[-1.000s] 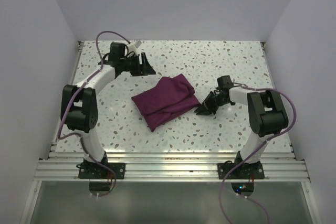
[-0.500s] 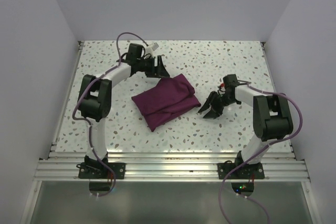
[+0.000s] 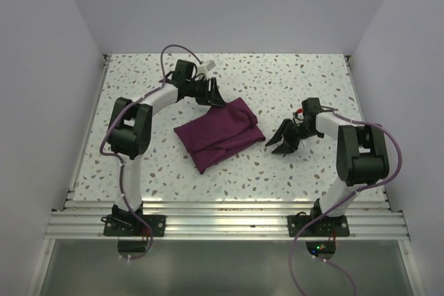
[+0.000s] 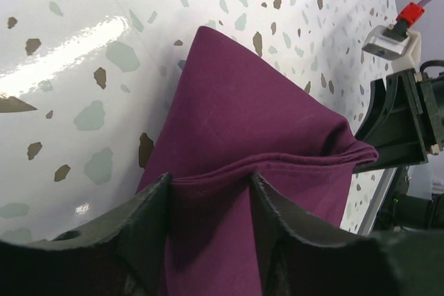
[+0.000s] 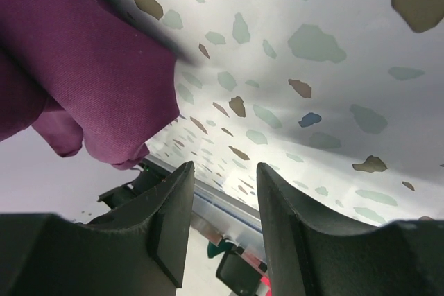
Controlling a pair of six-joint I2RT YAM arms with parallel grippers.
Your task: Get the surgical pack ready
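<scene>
One surgical pack (image 3: 220,134), left gripper (image 3: 214,95) at edge

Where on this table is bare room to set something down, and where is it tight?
Free: the far right corner of the table, beyond the right gripper; the near strip between the folded drape and the aluminium rail. Crowded: the drape's far edge, at the left gripper.
</scene>
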